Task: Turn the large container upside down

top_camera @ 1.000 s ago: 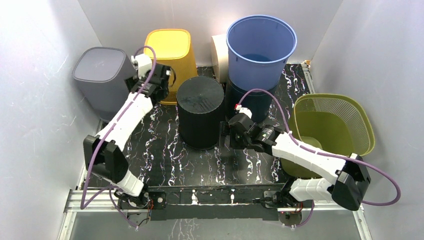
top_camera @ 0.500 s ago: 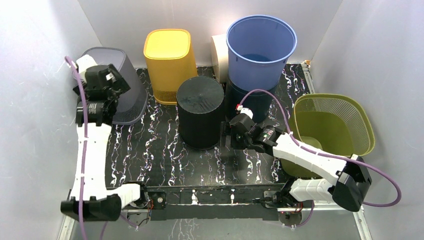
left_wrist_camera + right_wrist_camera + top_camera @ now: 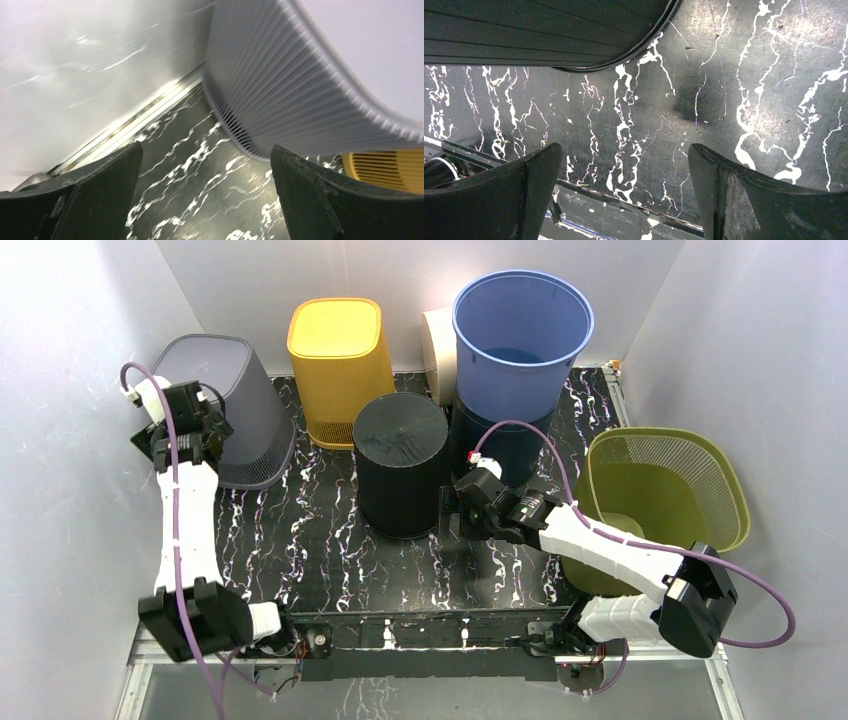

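Seeing my left gripper [image 3: 205, 155] open, empty, just left of grey bin [image 3: 240, 405], mouth down; right gripper [image 3: 624, 150] open, farther.

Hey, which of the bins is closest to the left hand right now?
The grey ribbed bin at the far left, right beside the left hand; every other bin stands farther to the right.

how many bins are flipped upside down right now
3: the grey bin at far left, the yellow bin at the back, the black bin in the centre. The dark bin under the blue bin is too hidden to judge.
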